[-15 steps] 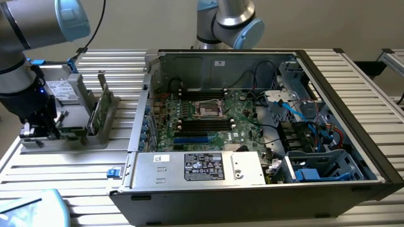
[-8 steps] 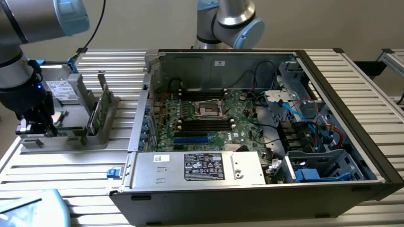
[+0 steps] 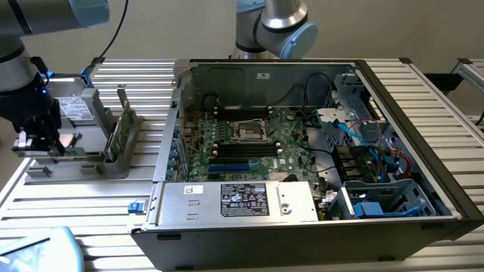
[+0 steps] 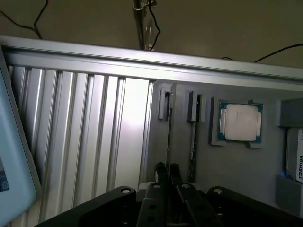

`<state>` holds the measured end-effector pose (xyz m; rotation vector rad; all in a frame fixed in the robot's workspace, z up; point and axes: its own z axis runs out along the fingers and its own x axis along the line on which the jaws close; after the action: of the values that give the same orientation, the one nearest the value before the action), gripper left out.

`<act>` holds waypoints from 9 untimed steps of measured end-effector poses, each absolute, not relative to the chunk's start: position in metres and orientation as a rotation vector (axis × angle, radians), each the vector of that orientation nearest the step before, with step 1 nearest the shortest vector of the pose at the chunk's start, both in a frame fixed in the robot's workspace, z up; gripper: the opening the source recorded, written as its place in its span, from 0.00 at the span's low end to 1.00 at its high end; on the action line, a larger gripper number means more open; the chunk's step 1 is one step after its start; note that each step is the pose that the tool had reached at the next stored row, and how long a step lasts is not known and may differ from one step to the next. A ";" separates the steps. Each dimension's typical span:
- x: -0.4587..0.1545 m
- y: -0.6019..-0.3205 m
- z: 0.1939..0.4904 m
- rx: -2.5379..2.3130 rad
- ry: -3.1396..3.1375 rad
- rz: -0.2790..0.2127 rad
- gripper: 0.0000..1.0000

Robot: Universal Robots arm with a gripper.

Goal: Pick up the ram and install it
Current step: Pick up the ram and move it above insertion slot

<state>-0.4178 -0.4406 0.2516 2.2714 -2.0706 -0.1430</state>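
Beside the open black metal computer case (image 3: 302,246), toward the exterior view's left, the ram (image 3: 119,133), two long narrow green circuit-board sticks, stands on edge in a grey plastic fixture tray (image 3: 72,169), so that its thin top edges are free for a pinch from above. The black two-fingered gripper (image 4: 168,173) hovers over the tray, apart from the ram. Its fingers stand a narrow slit apart and empty, seemingly preset to the nearer stick's thinness.

An open computer case (image 3: 302,245) with its motherboard (image 3: 291,144) lies on the ribbed metal table (image 3: 76,209) beside a grey tray (image 3: 85,127).
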 end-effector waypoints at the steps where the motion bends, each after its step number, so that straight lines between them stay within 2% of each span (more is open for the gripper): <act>1: -0.415 -0.441 0.254 2.269 -2.069 -0.147 0.14; 9: -0.395 -0.441 0.270 2.256 -2.056 -0.175 0.14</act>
<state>-0.3954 -0.4406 0.2697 2.2561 -2.0562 -0.1749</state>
